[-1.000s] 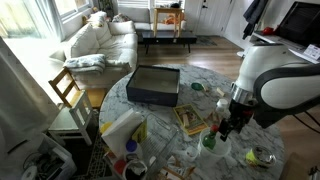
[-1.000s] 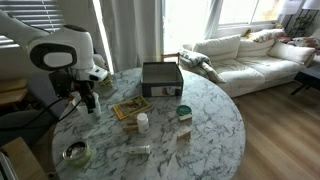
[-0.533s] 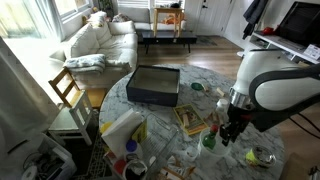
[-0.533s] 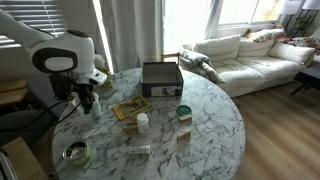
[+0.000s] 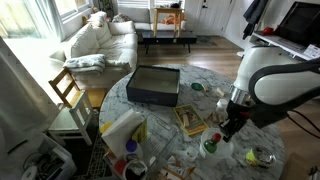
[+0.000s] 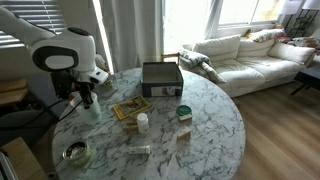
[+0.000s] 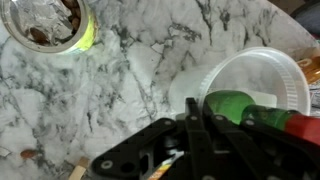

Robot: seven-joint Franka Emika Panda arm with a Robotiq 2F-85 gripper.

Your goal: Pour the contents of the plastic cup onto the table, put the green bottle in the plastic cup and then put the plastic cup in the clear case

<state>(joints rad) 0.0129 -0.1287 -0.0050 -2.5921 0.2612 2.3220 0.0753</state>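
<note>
The table (image 5: pixel 162 122) carries the clear case (image 5: pixel 153 85) toward its 10 o'clock edge in an exterior view, with the gripper (image 5: pixel 226 130) lowered near 4 o'clock. In the wrist view the plastic cup (image 7: pixel 262 75) sits at 2 o'clock, and the jaws are closed, pinching its near rim. The green bottle (image 7: pixel 232 103) shows at the cup's 7 o'clock edge; whether it is inside, I cannot tell.

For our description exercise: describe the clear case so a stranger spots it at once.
Start at the round marbled table. On its side toward the white sofa sits the clear case, a dark-walled rectangular box, bigger than the flat yellowish book nearby.
</note>
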